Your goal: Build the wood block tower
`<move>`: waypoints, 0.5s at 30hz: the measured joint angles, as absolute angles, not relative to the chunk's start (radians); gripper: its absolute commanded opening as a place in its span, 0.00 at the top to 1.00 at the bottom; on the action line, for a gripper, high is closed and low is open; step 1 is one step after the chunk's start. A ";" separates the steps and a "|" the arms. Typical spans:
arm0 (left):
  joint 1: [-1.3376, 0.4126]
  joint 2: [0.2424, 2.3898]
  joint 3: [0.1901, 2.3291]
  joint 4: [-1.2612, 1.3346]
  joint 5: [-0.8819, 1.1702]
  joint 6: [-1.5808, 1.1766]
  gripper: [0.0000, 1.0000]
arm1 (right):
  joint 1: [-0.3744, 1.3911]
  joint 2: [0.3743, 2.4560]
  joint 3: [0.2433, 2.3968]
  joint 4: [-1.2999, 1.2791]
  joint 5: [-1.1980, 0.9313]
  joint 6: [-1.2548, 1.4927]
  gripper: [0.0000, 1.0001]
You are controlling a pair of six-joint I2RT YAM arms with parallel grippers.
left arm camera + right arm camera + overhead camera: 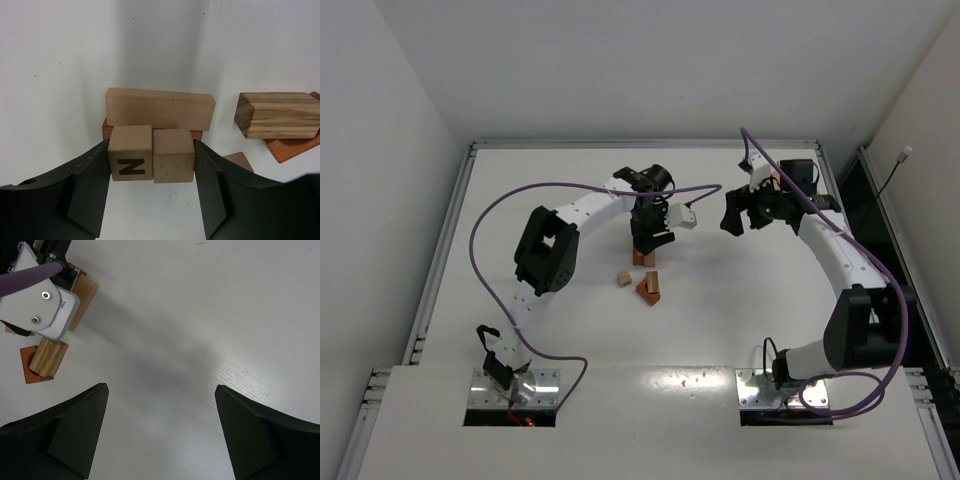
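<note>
Left claw (151, 165) pinches N cube (130, 160) against plain cube (173, 162) (right claw (160, 430) gapes empty); their unglued seam could buckle, dropping both.

Small wooden blocks (648, 287) on white table (720, 330)

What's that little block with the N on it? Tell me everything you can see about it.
The N cube is small, light-tan wood with a dark N on the face toward the left wrist camera. It sits upright, pressed against a plain cube. The left claw pinches the pair, one black finger on the N cube's outer side. A tan bar lies just behind. What is under it is hidden.
</note>
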State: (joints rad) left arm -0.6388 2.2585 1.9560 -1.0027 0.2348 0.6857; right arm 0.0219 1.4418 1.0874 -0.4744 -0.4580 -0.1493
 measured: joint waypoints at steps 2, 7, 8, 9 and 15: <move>-0.637 2.259 1.956 -1.002 0.234 0.683 0.98 | 0.022 1.442 1.088 -0.474 -0.458 -0.149 0.15; -0.635 2.259 1.956 -0.998 0.235 0.676 0.98 | 0.022 1.451 1.097 -0.474 -0.459 -0.149 0.15; -0.635 2.259 1.956 -0.997 0.235 0.675 0.98 | 0.022 1.453 1.097 -0.474 -0.459 -0.149 0.15; -0.635 2.259 1.956 -0.996 0.235 0.674 0.98 | 0.022 1.454 1.097 -0.474 -0.459 -0.149 0.15; -0.635 2.261 1.956 -0.992 0.237 0.672 0.95 | 0.022 1.456 1.098 -0.474 -0.460 -0.149 0.15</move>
